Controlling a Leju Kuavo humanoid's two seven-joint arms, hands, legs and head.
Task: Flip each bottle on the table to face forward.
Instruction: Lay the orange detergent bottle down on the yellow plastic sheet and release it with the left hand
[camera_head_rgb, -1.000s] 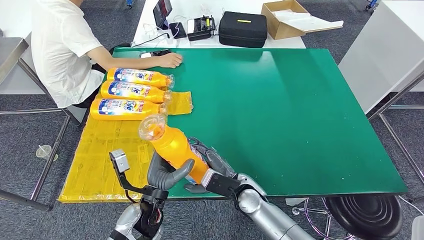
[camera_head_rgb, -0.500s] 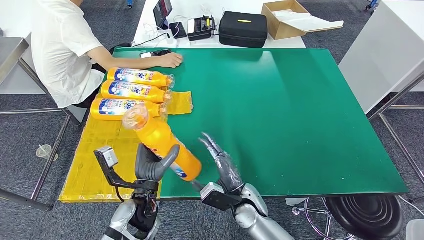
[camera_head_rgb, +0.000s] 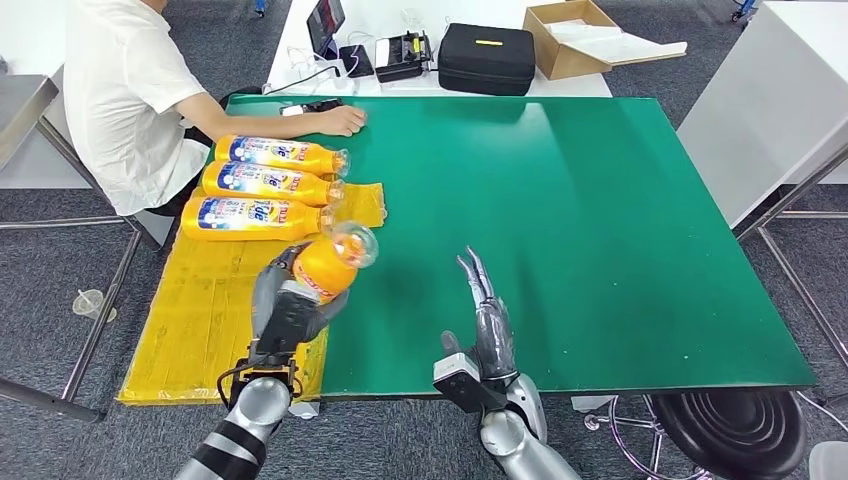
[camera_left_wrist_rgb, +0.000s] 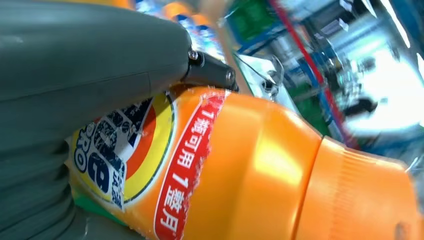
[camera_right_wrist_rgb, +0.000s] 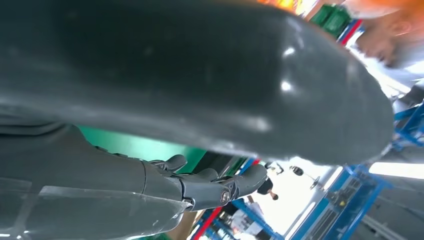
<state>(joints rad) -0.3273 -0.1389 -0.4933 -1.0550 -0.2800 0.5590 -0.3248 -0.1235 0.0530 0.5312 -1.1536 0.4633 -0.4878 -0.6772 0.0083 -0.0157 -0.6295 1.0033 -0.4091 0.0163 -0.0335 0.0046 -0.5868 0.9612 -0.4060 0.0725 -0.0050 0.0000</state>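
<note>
My left hand (camera_head_rgb: 285, 315) grips an orange bottle (camera_head_rgb: 328, 262) above the near left part of the green table (camera_head_rgb: 600, 220), its clear cap end pointing away and to the right. The left wrist view shows the bottle (camera_left_wrist_rgb: 250, 165) close up, with its red and blue label under my left hand (camera_left_wrist_rgb: 75, 75). Three more orange bottles (camera_head_rgb: 262, 184) lie side by side on the yellow mat (camera_head_rgb: 200, 300), blue labels up. My right hand (camera_head_rgb: 487, 322) stands apart to the right, fingers stretched out and holding nothing; in its wrist view the right hand (camera_right_wrist_rgb: 190, 190) is likewise bare.
A person in a white shirt (camera_head_rgb: 125, 90) sits at the far left corner with a hand (camera_head_rgb: 340, 120) resting on the table. A black case (camera_head_rgb: 486, 58), a cardboard box (camera_head_rgb: 580, 38) and small devices (camera_head_rgb: 400, 55) stand beyond the far edge.
My right hand has let go of the bottle and swung right with fingers stretched. My left hand has turned the bottle and carried it away from me, its cap now pointing right.
</note>
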